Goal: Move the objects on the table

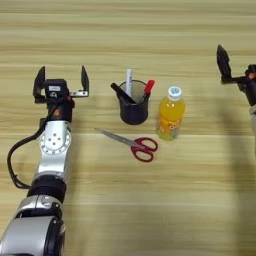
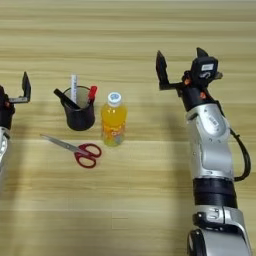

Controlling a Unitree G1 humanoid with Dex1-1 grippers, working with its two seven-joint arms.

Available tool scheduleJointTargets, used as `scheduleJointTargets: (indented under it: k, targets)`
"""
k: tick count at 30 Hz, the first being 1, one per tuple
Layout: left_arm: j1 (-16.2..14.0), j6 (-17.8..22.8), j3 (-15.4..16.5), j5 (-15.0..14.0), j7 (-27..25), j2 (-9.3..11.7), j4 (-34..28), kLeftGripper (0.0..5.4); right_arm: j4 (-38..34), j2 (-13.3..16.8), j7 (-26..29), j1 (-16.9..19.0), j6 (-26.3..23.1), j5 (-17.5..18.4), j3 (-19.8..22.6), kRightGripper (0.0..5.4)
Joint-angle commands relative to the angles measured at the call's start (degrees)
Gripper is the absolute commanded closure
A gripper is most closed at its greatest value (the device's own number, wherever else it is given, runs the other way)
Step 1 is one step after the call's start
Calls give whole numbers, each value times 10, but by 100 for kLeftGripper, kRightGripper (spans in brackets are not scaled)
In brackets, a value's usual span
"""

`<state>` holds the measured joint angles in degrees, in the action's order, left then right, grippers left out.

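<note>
**benchwatcher:** Left gripper (image 1: 61, 81) sits at the left of the frame, jaws spread wide with nothing between them. Right gripper (image 2: 181, 67) is at the upper right, jaws also wide and empty. Neither touches anything.

**tinker_dan:** And the stuff to move?

**benchwatcher:** The bottle (image 1: 170, 116) of orange drink stands upright mid-frame on the bench (image 1: 150, 210), just beside the cup (image 1: 133, 107). The black marker (image 1: 122, 93) leans inside that cup with a couple of other pens. The scissors (image 1: 132, 144) lie flat just below the cup.

**tinker_dan:** What might go wrong?

**benchwatcher:** My guess: the bottle's tall and narrow, so a sideways nudge from one finger could tip it into the cup. Fishing the marker out looks tight too; the jaws could catch the rim and drag the whole cup over.
</note>
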<state>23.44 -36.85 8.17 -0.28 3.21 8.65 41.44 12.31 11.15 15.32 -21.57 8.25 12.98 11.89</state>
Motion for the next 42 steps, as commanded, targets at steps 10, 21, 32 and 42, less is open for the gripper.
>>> scheduleJointTargets:
  k: [10,21,32,42]
  targets:
    - [-3,4,-2,4,-5,5,-9,0,116,-7,-14,-4,87,-22,-1,2]
    - [-11,12,-3,-5,-27,5,-29,0,184,-12,-17,-7,154,-37,-7,2]
    - [-49,46,-43,-52,-147,1,-159,0,239,-24,-26,-13,204,-33,-1,2]
    - [-71,146,-129,-122,-330,21,-304,0,255,-29,-30,-21,234,-29,3,2]
